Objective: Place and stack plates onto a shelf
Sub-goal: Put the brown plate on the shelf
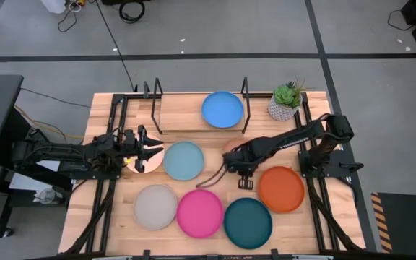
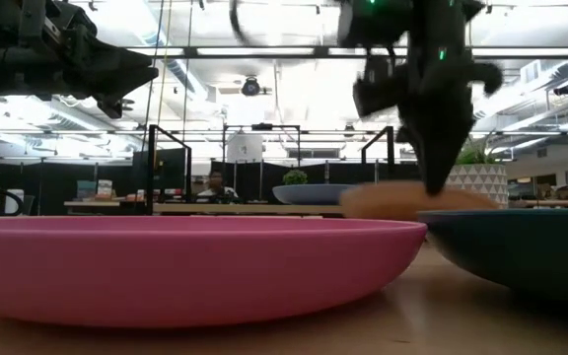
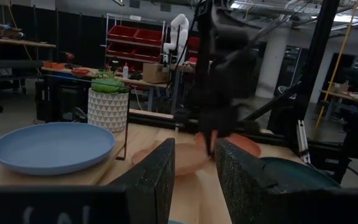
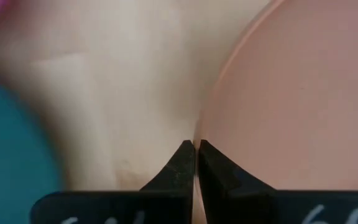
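The right gripper point(image 4: 195, 152) has its fingers pinched nearly together on the rim of a tan plate point(image 4: 291, 93), which sits near the table's middle, mostly hidden under the arm from above. In the low view this plate point(image 2: 417, 200) looks just off or barely on the table; I cannot tell which. The left gripper point(image 1: 149, 150) hovers over a peach plate point(image 1: 144, 160) at the table's left, its fingers spread a little with nothing between them.

On the shelf point(image 1: 166, 115) along the far edge lies only the blue plate point(image 1: 222, 109), on its right half beside the potted plant point(image 1: 287, 100). By my judgement the job is barely started: one plate is placed. The light blue plate point(image 1: 184, 160), grey plate point(image 1: 155, 206), magenta plate point(image 1: 200, 213), dark teal plate point(image 1: 248, 222) and orange plate point(image 1: 282, 188) lie on the table, untouched.
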Controlling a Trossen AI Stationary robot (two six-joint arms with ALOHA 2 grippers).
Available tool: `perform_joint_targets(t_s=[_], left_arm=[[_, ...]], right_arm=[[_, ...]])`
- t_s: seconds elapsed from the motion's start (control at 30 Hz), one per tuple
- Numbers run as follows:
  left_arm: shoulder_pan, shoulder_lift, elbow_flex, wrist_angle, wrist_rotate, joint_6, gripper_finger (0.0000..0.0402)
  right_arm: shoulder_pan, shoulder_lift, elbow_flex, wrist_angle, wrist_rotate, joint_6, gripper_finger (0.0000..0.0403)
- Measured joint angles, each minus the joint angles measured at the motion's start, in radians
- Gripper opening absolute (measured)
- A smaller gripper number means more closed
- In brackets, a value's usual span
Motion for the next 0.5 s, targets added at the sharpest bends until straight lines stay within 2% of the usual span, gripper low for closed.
perform_joint_targets(t_s=[0.17, 0.3, 0.4, 0.5], left_arm=[[0.000, 0.000, 0.000, 0.000, 0.000, 0.001, 0.0123], [0.000, 0.000, 0.003, -0.011, 0.019, -0.007, 0.0123], [-0.001, 0.002, 0.045, -0.123, 0.039, -0.006, 0.0123], [-0.009, 0.010, 0.114, -0.310, 0.076, 0.110, 0.0123]], right_arm=[[0.072, 0.005, 0.124, 0.002, 0.096, -0.124, 0.0015], [0.079, 0.060, 0.263, -0.023, 0.144, -0.215, 0.0015], [0.063, 0.139, 0.379, -0.068, 0.150, -0.314, 0.0015], [0.040, 0.218, 0.501, -0.150, 0.149, -0.433, 0.0015]])
